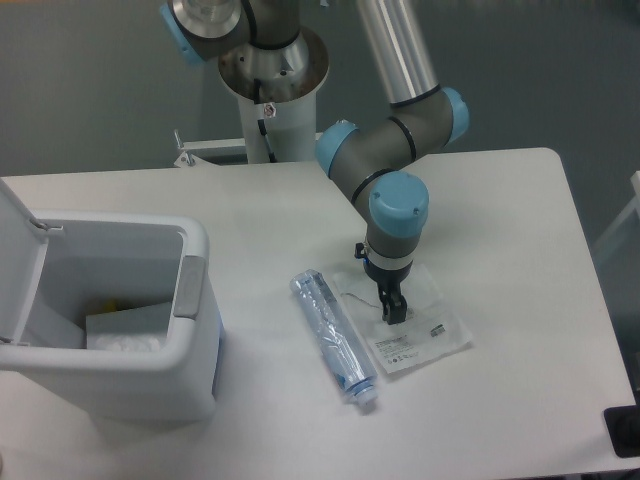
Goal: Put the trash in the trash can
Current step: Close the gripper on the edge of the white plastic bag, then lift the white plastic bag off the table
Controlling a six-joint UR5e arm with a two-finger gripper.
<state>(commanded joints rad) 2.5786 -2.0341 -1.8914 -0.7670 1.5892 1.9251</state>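
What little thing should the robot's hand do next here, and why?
Probably pinch the packet and lift it slightly. The hand is already down on the packet, which lies flat on the table beside the bottle, and the trash can stands open at the left. Whether the fingers have already shut is too small to tell.

A robotics lab, by the look of it — a silver-and-blue jointed industrial arm (400, 130) on a white pedestal (272, 110), a plain white counter (520, 250), bare grey floor (90, 90).
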